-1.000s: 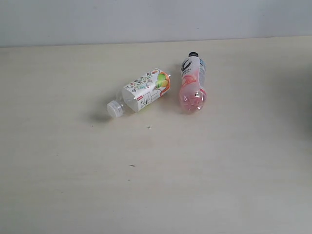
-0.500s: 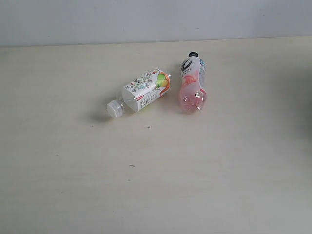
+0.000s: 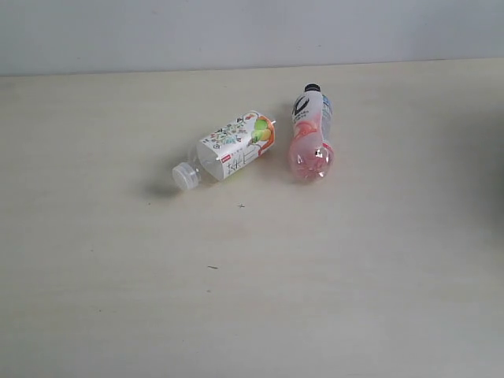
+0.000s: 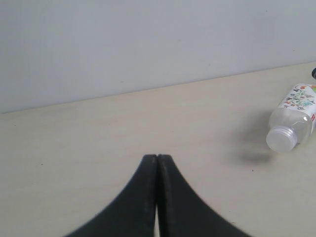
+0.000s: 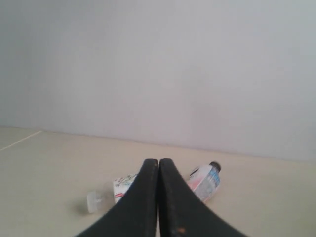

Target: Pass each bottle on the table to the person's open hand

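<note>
Two lie on the table [image 3: 315, 276], floral bottle [image 3: 236, 146] and pink bottle [image 3: 311, 138]; left tool [image 4: 157, 158] and right tool [image 5: 158, 162], closed empty, should open before gripping mid-body.

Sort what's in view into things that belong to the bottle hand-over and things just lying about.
Belongs to the job: floral bottle, on its side; pink bottle, on its side; table; left gripper and right gripper, both shut.

Just lying about: tiny dark specks on the table; plain wall behind.
</note>
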Motion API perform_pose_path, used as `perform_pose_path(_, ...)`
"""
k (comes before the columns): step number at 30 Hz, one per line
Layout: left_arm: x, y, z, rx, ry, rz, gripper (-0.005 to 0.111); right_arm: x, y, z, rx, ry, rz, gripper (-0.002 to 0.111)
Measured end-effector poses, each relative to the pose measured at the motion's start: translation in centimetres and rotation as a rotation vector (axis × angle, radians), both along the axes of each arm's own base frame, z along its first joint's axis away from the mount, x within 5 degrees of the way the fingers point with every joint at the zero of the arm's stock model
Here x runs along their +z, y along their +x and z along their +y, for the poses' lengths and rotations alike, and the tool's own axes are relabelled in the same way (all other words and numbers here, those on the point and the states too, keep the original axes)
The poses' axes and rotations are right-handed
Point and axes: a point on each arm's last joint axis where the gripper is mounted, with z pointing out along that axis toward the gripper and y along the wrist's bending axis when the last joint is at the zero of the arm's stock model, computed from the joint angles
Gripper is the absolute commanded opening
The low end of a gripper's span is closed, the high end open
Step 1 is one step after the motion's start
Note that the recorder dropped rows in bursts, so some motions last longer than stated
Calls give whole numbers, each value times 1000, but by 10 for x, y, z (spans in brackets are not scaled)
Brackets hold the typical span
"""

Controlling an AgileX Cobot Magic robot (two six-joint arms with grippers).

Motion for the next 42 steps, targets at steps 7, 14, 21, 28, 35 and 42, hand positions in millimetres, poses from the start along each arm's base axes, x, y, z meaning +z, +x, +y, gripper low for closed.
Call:
perform_pose_path(7, 0, 0, 0, 0, 0, 0, 1, -4, 0, 0, 0, -26, 37, 0)
perform_pose_path(14, 0, 0, 0, 0, 0, 0, 1, 3, 1, -3, -34, -49, -56, 0)
perform_pose_path(21, 0, 0, 0, 0, 0, 0, 1, 12, 0, -6, -76, -144, -144, 0)
perform_pose_path(28, 0, 0, 0, 0, 0, 0, 1, 37, 4, -6, -87, -114, -146, 0)
perform_pose_path(35, 0, 0, 0, 0, 0, 1, 1, 73, 67, 21, -77, -141, 179, 9)
perform_pose_path(42, 0, 0, 0, 0, 2, 1, 1, 91, 178, 69, -63, -363, 667, 35)
